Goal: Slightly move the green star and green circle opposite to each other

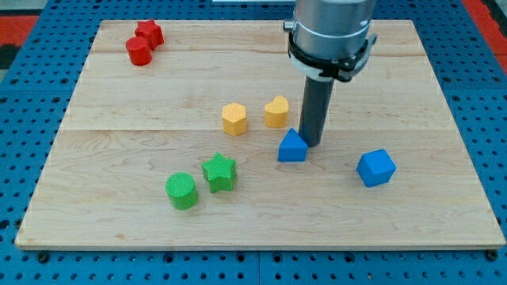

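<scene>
The arm comes down from the view's top, its rod upright, and my tip (312, 143) rests on the desk (119, 158) touching the blue triangular block (292, 147) on its upper right. There is no claw, only the rod. From that blue block, the green star (219, 172) lies to the lower left, the green circle (181, 190) just beyond it, nearly touching.
</scene>
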